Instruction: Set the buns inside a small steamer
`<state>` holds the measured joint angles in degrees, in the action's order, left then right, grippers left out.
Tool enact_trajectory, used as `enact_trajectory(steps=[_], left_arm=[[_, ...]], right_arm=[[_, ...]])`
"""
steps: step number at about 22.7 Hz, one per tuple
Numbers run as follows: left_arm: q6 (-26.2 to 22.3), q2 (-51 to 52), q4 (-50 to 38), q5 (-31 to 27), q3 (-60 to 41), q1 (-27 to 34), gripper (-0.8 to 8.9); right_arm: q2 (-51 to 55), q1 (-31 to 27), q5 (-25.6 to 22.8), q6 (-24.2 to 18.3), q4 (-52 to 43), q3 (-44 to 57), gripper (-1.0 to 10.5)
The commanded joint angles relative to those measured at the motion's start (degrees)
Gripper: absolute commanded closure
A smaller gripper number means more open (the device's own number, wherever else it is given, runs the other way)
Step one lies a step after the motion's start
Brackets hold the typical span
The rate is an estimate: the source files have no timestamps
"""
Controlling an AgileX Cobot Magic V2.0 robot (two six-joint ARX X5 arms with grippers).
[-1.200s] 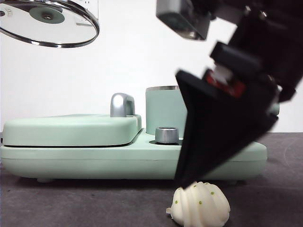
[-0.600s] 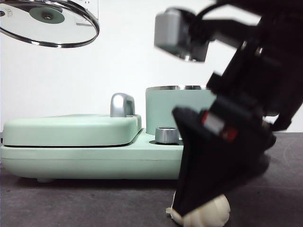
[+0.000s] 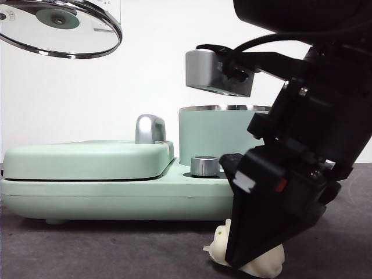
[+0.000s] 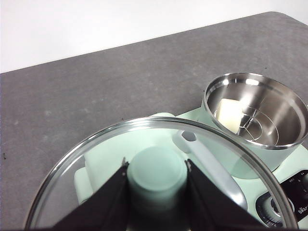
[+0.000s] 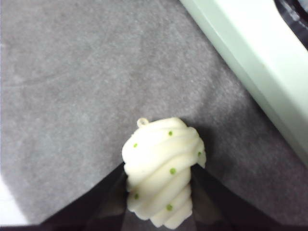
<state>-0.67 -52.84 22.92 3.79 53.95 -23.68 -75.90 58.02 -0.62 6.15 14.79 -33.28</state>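
While our left pincer (image 4: 156,192) holds the glass lid (image 4: 159,168) by its knob above the small steamer (image 4: 255,115), the smooth bun (image 4: 230,115) already sits inside — half done. Our right pincer (image 5: 161,192) grips the pleated bun (image 5: 163,168) on the table (image 5: 72,96) beside the cooker base (image 3: 116,197) — lifting and dropping it in remains.

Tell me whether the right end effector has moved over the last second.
Yes. The right end effector has come down: earlier its tips reached the pleated bun, now they straddle it on the table, further below the steel knob.
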Motion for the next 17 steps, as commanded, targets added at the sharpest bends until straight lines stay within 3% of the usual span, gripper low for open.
enact_trajectory(steps=[1,6,8,11,17], left_arm=[[-0.3,0.0,-1.7,0.0,1.0,-0.2,7.98],[-0.3,0.0,-1.7,0.0,1.0,-0.2,7.98],[-0.3,0.0,-1.7,0.0,1.0,-0.2,7.98],[-0.3,-0.1,-1.7,0.0,1.0,-0.2,7.98],[-0.3,-0.8,-1.5,0.0,1.0,-0.2,7.98]], right_arm=[[1.9,0.7,0.5,3.0,1.9,-1.5,7.8],[10.1,-0.5,0.6,7.3,16.0,-10.1,7.8],[11.5,-2.6,0.6,10.0,25.2,-16.4,7.8],[11.5,-7.3,1.4,10.3,36.4,-26.9,7.8],[9.6,-16.1,3.8,7.4,37.9,-38.8,7.8]])
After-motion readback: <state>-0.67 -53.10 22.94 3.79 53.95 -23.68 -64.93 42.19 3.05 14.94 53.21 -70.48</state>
